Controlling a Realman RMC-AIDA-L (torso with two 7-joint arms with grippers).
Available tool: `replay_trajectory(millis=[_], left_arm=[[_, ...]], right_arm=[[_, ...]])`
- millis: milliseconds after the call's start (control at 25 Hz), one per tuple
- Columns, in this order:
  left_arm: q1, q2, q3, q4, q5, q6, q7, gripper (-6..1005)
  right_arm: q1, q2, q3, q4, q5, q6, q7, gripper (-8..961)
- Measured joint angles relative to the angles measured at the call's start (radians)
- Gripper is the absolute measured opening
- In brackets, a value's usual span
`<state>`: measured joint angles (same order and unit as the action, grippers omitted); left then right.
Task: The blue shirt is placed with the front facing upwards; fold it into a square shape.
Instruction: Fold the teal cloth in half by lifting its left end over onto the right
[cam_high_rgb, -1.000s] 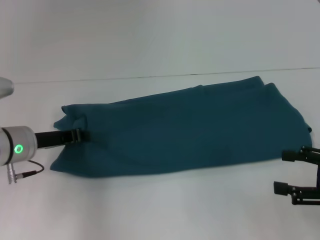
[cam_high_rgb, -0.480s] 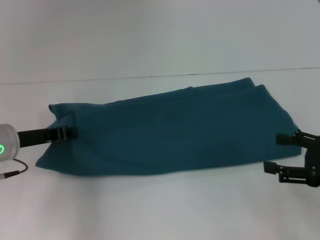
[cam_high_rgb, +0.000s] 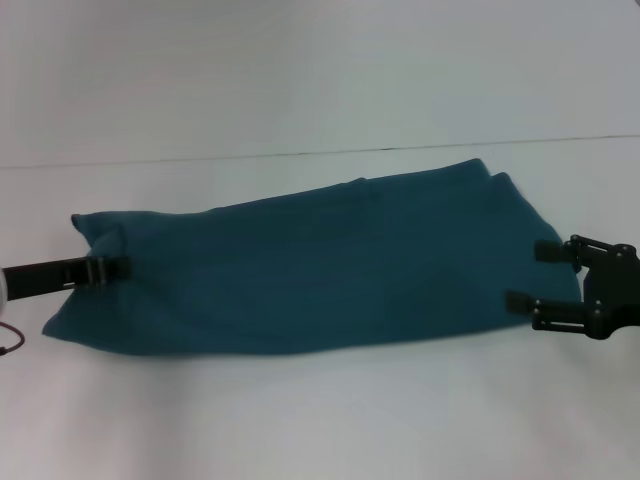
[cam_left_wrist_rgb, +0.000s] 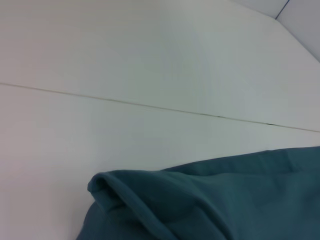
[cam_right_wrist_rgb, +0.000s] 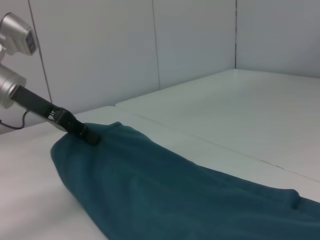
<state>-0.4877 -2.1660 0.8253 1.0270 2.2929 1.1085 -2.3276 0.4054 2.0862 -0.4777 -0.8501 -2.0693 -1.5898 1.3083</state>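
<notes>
Left end effector (cam_high_rgb: 100, 270) sits at far left of head view, low over the white counter (cam_high_rgb: 300, 420), its dark fingers pinched closed on the left end of the blue shirt (cam_high_rgb: 310, 270), cloth bunched into a small raised fold right at the grip. Right wrist view shows the same grip from afar: left end effector (cam_right_wrist_rgb: 82, 131) clamped on the shirt's (cam_right_wrist_rgb: 165, 190) far tip. Left wrist view shows only the shirt (cam_left_wrist_rgb: 215, 200) edge rolled up close to the lens, own fingers out of frame. Shirt lies as a long folded band across the counter, left end lower, right end rising toward the back seam line; no print visible. Right end effector (cam_high_rgb: 545, 275) is at the shirt's right end, fingers spread apart, one by the middle of the right edge, one by the lower edge, gripping nothing I can see.
</notes>
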Motion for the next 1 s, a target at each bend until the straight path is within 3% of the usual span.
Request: replay_trajectory(millis=[480,1000], left_arm=[[0.071,-0.006,-0.002,0.041,0.002,0.003,0.003,61],[0.093,0.003,-0.126,0.08,-0.008,0.04,0.208,62]], right_arm=[[0.004,0.0,0.001,0.017,0.0,0.031,0.004,916],[0.006,0.0,0.001,0.043,0.0,0.051,0.001,917]])
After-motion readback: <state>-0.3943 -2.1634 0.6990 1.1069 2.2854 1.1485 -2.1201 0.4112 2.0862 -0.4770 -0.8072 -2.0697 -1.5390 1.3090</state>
